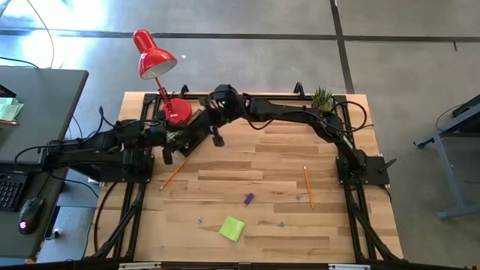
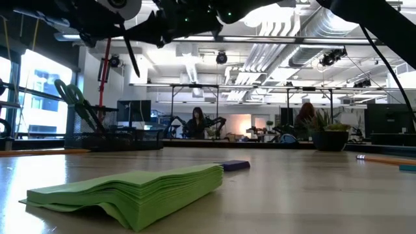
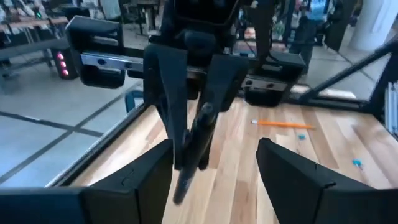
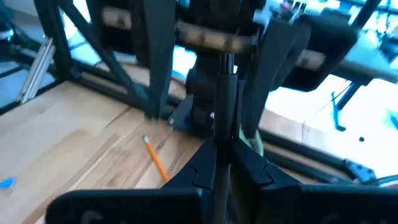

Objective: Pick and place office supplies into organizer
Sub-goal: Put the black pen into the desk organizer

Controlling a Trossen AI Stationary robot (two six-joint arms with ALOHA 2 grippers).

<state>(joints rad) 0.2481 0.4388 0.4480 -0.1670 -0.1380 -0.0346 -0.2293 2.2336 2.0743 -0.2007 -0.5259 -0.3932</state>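
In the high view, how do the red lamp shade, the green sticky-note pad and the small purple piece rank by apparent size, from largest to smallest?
1. Red lamp shade, clearly the largest.
2. Green sticky-note pad.
3. Purple piece, the smallest.

The lamp shade stands above the table, nearer the camera, so it may look somewhat bigger than it is.

A thin dark pen [image 4: 225, 106] is held tight between the two dark fingers of the right gripper [image 4: 225, 163], which are closed on it. The pen stands up straight out of the fingers. Just past it, the other arm's gripper [image 4: 205, 68] is seen, with a long dark finger [image 4: 158, 62] hanging down. Under it a dark block [image 4: 193, 118] is seen, but what it is cannot be told. An orange pencil [image 4: 155, 158] lies flat on the light wooden table [image 4: 74, 137], near the pen but not touching it. A small blue thing [image 4: 5, 183] lies well apart from the pencil. A black frame bar [image 4: 81, 53] runs along the far table edge.
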